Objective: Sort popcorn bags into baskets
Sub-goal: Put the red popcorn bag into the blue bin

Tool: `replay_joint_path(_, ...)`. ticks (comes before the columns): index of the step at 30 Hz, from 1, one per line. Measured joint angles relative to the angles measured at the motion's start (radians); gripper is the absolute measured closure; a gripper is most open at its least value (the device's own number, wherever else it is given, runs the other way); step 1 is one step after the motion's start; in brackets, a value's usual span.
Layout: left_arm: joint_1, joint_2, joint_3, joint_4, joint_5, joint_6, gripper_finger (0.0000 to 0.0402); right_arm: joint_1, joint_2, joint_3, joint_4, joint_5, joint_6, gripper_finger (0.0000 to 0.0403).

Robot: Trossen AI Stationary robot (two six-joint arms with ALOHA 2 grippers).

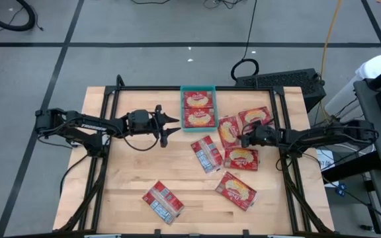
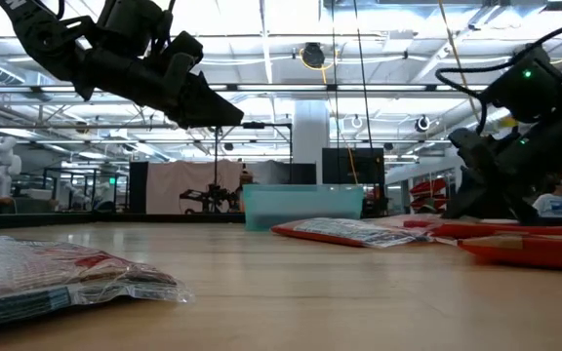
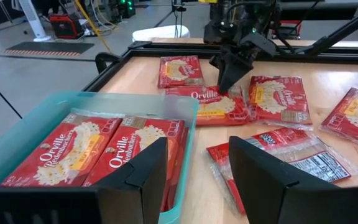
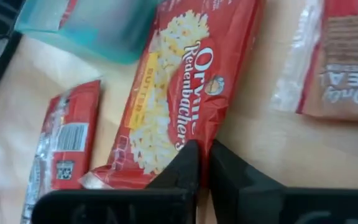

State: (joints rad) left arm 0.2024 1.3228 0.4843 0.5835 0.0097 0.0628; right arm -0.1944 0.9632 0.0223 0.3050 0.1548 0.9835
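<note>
The teal basket (image 1: 198, 88) stands at the table's back middle with two popcorn bags (image 1: 199, 109) lying flat in it. Several more red popcorn bags lie loose on the table. My right gripper (image 1: 245, 137) is low at the right edge of one of them (image 1: 228, 131), just right of the basket. In the right wrist view its fingers (image 4: 188, 163) are shut on the wrapper edge of that bag (image 4: 179, 93). My left gripper (image 1: 175, 127) hovers left of the basket, open with nothing between its fingers (image 3: 143, 171).
Other bags lie at the right (image 1: 255, 118), in the middle (image 1: 206, 153) (image 1: 241, 158), and toward the front (image 1: 236, 190) (image 1: 163, 201). A black frame rail (image 1: 197, 88) runs along the table's back edge. Bare wood lies at the left and front middle.
</note>
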Motion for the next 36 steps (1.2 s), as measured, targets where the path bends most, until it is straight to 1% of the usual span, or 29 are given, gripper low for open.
replay_joint_path(3,0.0,0.0,0.0,-0.004,0.0,0.0,0.0229,0.0,-0.01,0.012,0.056,-0.001,-0.047,0.0397)
replay_joint_path(6,0.0,0.0,0.0,-0.005,0.0,0.002,0.0229,0.0,-0.03,0.052,0.036,-0.018,-0.111,0.0399)
replay_joint_path(8,0.0,0.0,0.0,-0.004,0.0,0.002,0.0229,0.0,-0.042,0.108,0.004,-0.036,-0.149,0.04)
replay_joint_path(9,0.0,0.0,0.0,-0.002,0.0,0.002,0.0229,0.0,-0.052,0.141,-0.039,-0.046,-0.167,0.0401)
replay_joint_path(11,0.0,0.0,0.0,0.004,-0.005,0.002,0.0229,0.0,-0.069,0.223,-0.19,-0.049,-0.201,0.0402)
replay_joint_path(15,0.001,0.0,0.0,0.013,-0.044,0.002,0.0229,0.0,-0.082,0.411,-0.52,-0.009,-0.271,0.0402)
replay_joint_path(17,0.002,0.0,0.0,-0.008,-0.076,-0.004,0.0229,0.0,-0.081,0.502,-0.628,0.022,-0.313,0.0403)
replay_joint_path(19,0.005,0.0,0.0,-0.05,-0.124,-0.005,0.0229,0.001,-0.082,0.568,-0.683,0.027,-0.362,0.0402)
replay_joint_path(20,0.006,-0.001,0.0,-0.081,-0.161,-0.005,0.0229,0.001,-0.082,0.593,-0.689,0.027,-0.386,0.0402)
replay_joint_path(24,0.019,-0.001,0.0,-0.225,-0.363,-0.038,0.0229,0.022,-0.083,0.655,-0.653,0.026,-0.464,0.0402)
replay_joint_path(26,0.023,-0.001,0.0,-0.281,-0.41,-0.063,0.0229,0.032,-0.082,0.658,-0.619,0.026,-0.49,0.0402)
replay_joint_path(31,0.036,-0.001,0.0,-0.367,-0.414,-0.139,0.0229,0.041,-0.078,0.658,-0.557,0.028,-0.538,0.0402)
replay_joint_path(34,0.049,0.015,0.0,-0.392,-0.375,-0.168,0.0229,0.04,-0.078,0.658,-0.531,0.029,-0.565,0.0402)
replay_joint_path(36,0.058,0.03,0.0,-0.395,-0.345,-0.159,0.0229,0.04,-0.078,0.658,-0.491,0.03,-0.589,0.0402)
